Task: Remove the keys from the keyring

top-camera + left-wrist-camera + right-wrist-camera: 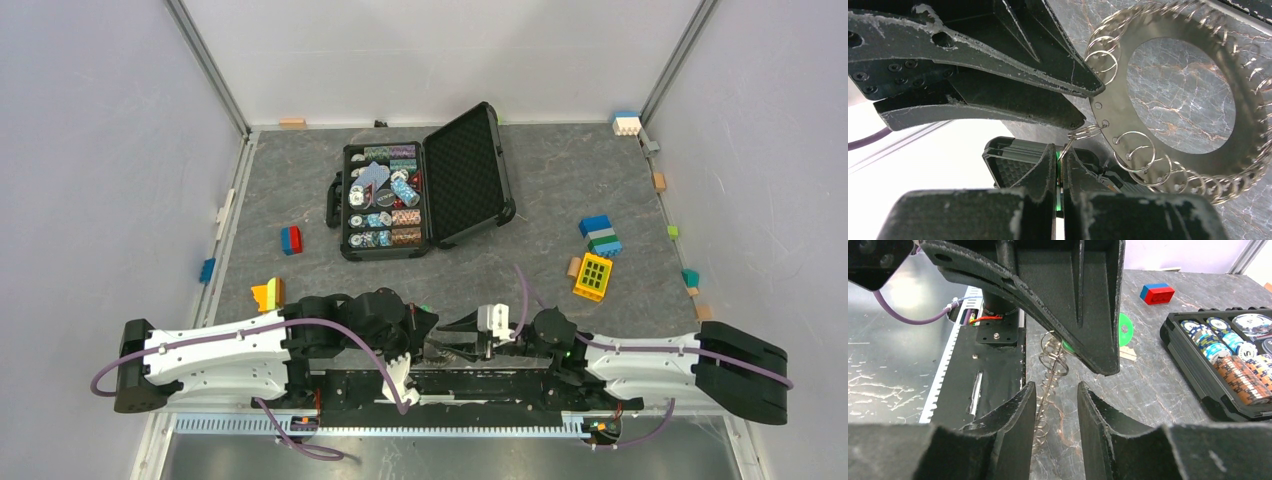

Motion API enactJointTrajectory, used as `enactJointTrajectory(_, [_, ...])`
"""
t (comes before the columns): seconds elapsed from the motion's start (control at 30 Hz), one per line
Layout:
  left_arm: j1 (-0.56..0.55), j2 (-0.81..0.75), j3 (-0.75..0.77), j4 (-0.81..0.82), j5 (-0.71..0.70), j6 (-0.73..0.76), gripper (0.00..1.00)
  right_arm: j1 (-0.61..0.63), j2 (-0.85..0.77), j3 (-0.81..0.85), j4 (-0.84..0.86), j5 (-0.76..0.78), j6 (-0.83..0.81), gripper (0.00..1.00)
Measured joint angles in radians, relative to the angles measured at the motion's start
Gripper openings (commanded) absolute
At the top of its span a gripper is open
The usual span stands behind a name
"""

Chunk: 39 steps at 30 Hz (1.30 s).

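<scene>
My left gripper (1059, 152): clenched on the green tag (1126, 329).
The keyring (1113, 120): flat silver hoop, fringed with split rings (1135, 150), on edge at the middle of the table's (520, 275) near edge.
My right gripper (1056, 386): fingers parted, just short of the hoop's rim.

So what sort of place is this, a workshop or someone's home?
Most likely a robot test cell in a lab: a grey table boxed in by plain panels, two robot arms bolted at its edge, and practice props like toy blocks.
</scene>
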Motion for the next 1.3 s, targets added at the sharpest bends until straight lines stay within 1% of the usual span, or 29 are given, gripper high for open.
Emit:
enactJointTrajectory(0.37, [0.0,0.0,0.0,0.0,0.0,0.0,0.02,0.0,0.085,0.039,0.09,-0.04,0.042,0.43])
enactJointTrajectory(0.47, [0.0,0.0,0.0,0.0,0.0,0.0,0.02,0.0,0.103,0.045,0.098,-0.055,0.057,0.4])
enactJointTrajectory(0.57, [0.0,0.0,0.0,0.0,0.001,0.0,0.02,0.0,0.113,0.048,0.106,-0.065,0.067,0.32])
enactJointTrajectory(0.77, [0.0,0.0,0.0,0.0,0.005,0.0,0.02,-0.002,0.117,0.05,0.116,-0.068,0.078,0.05])
enactJointTrajectory(0.8, [0.0,0.0,0.0,0.0,0.005,0.0,0.02,-0.002,0.118,0.05,0.116,-0.068,0.08,0.01])
enactJointTrajectory(0.83, [0.0,0.0,0.0,0.0,0.006,0.0,0.02,-0.002,0.119,0.05,0.116,-0.069,0.082,0.0])
enactJointTrajectory(1.1, [0.0,-0.001,0.0,0.001,0.004,0.0,0.02,-0.002,0.101,0.046,0.111,-0.06,0.092,0.0])
enactJointTrajectory(1.3, [0.0,-0.001,0.0,0.011,0.002,0.0,0.02,-0.002,-0.012,-0.029,0.124,0.002,0.105,0.0])
